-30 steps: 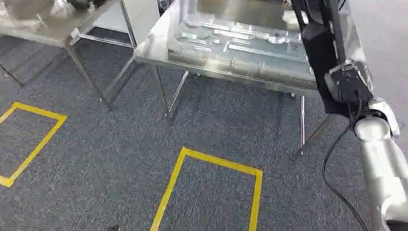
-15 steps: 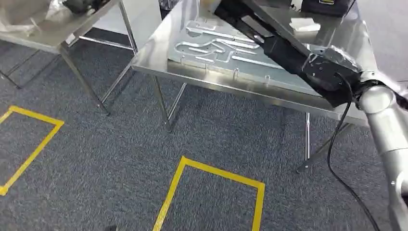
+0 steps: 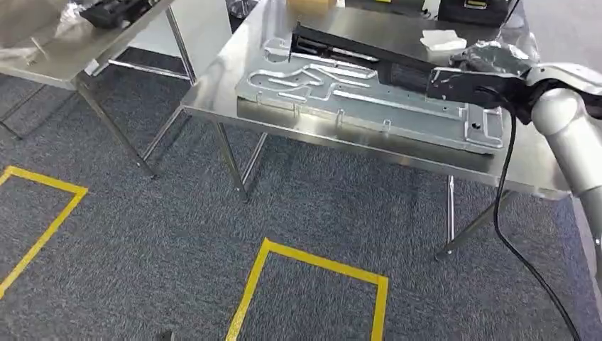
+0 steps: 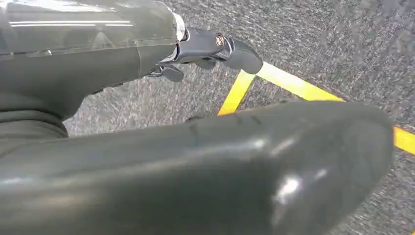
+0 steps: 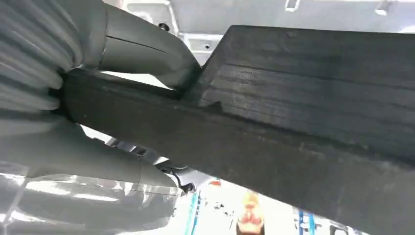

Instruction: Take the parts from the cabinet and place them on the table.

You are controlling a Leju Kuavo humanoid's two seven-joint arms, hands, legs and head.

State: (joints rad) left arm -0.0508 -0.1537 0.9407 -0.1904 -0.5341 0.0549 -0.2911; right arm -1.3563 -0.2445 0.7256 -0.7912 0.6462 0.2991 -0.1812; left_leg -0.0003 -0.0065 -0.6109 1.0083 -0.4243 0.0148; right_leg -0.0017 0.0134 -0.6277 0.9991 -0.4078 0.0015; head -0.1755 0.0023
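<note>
Head view: the right hand point(image 3: 490, 60), wrapped in a clear film cover, reaches in from 3 o'clock and grasps one end of a long black part point(image 3: 355, 53). The part extends from the hand toward 10 o'clock, roughly level, above the steel table point(image 3: 213, 92). Whether it touches anything beneath it cannot be told. Below the part a flat silver plate point(image 3: 369, 103) with raised curved ribs lies on the table top, its long side along the near edge. A black cable point(image 3: 507, 213) hangs from the wrist down toward 5 o'clock.

At 1 o'clock on the table lie a small white object point(image 3: 441, 39) and a dark case point(image 3: 472, 11) bearing a yellow label; its writing is too small to read. At 11 o'clock a second steel table point(image 3: 50, 53) carries a dark object point(image 3: 110, 11). Yellow tape lines point(image 3: 312, 263) mark rectangles on the grey carpet point(image 3: 142, 234).

Right wrist view: the ribbed grey cover and thick thumb of the right hand point(image 5: 112, 63) clamp the black part point(image 5: 303, 112), whose rough, layered surface runs across the frame.

Left wrist view: the left hand point(image 4: 200, 49) hangs over the carpet point(image 4: 342, 44) and a yellow tape line point(image 4: 293, 85). Its dark fingers point(image 4: 240, 51) are slightly curled, apart, and hold nothing. No writing is legible on any item.
</note>
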